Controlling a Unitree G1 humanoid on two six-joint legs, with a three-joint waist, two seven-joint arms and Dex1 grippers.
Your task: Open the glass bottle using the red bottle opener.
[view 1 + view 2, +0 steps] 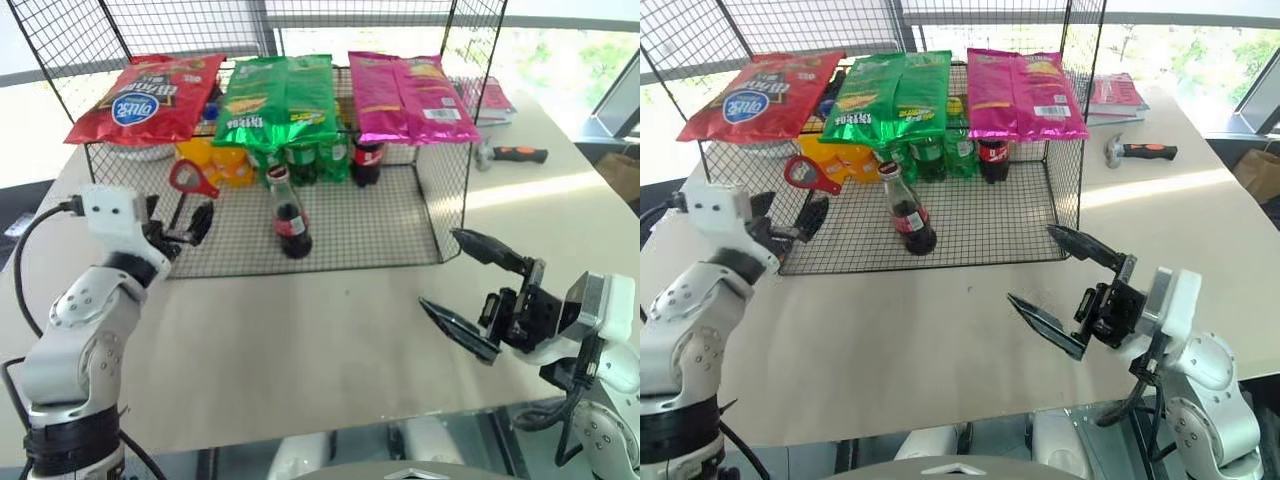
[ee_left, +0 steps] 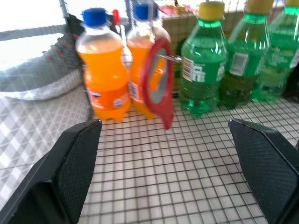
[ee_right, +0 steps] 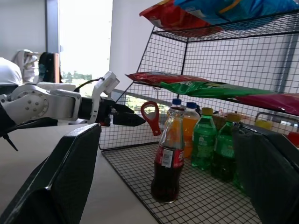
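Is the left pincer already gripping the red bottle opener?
No. The left pincer is open, and the red bottle opener hangs ahead of it, untouched, before the orange soda bottles.

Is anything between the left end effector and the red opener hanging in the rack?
Nothing visible. The left end effector is open and faces the red bottle opener across bare rack floor. The orange bottles stand behind the opener, not in front of it.
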